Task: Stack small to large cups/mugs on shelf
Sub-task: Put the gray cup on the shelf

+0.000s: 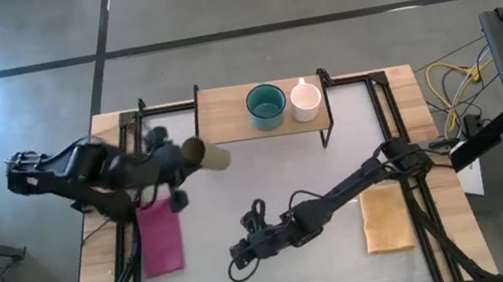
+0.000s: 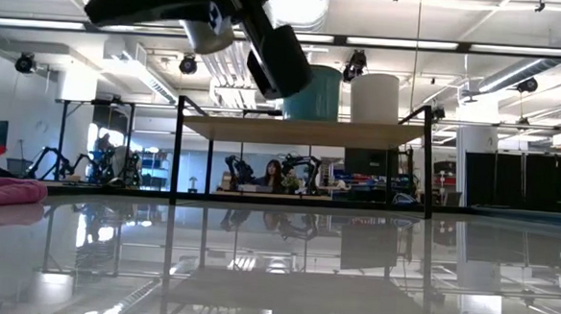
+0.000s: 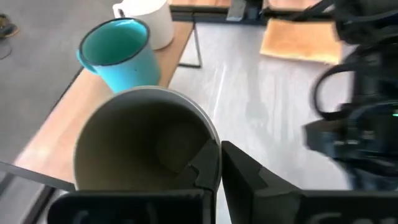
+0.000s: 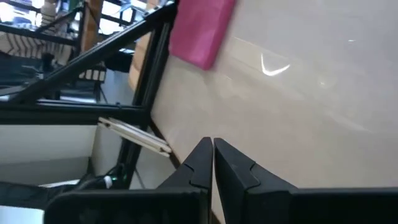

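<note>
My left gripper (image 1: 181,158) is shut on the olive-brown tumbler (image 1: 212,156), held in the air above the table, left of the shelf (image 1: 223,115). The tumbler also shows in the low view (image 2: 281,61) and in the left wrist view (image 3: 143,143). The teal mug (image 1: 266,105) and the white mug (image 1: 306,100) stand upright side by side on the shelf board. My right gripper (image 1: 239,256) is shut and empty, low over the middle of the table near its front edge. My left gripper holds the tumbler by its rim wall (image 3: 211,144), one finger (image 3: 202,168) inside the mouth and the other outside. The fingers come at a slant from the table's left. The tumbler is lifted clear and tipped far over, its mouth toward the gripper and its base toward the shelf.
A pink cloth (image 1: 161,238) lies on the table below the left arm. An orange cloth (image 1: 385,219) lies at the right. The shelf's black legs (image 1: 327,134) stand at the table's far side. The right arm stretches across the table's middle.
</note>
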You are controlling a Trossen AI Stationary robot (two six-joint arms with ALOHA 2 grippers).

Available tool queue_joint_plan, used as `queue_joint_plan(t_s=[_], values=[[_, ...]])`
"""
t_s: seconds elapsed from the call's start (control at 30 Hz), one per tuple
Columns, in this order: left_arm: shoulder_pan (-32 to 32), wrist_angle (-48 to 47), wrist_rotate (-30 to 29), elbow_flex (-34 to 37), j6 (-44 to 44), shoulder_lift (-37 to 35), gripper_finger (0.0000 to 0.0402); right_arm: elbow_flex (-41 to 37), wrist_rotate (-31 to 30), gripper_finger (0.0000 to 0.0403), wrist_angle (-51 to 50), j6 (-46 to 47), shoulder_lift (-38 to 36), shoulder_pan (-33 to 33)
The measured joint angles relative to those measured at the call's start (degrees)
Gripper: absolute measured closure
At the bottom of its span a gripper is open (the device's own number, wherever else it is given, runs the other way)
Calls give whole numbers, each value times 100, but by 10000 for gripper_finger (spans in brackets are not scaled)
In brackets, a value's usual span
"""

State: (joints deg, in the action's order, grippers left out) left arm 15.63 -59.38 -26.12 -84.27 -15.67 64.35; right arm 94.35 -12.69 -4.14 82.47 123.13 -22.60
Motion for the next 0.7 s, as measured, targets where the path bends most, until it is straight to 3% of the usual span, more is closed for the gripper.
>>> queue_joint_plan(t_s=[0.17,0.47,0.7], values=[[-981,-364,832,-853,708,610,402,0,-160,394,-26,-5,-69,-141],[-2431,-1825,2108,-2448,1683,1705,402,-9,-555,394,-178,-47,-283,-292],[-3296,-2206,2601,-3105,2424,2306,402,-42,-569,394,-322,-150,-350,-348]])
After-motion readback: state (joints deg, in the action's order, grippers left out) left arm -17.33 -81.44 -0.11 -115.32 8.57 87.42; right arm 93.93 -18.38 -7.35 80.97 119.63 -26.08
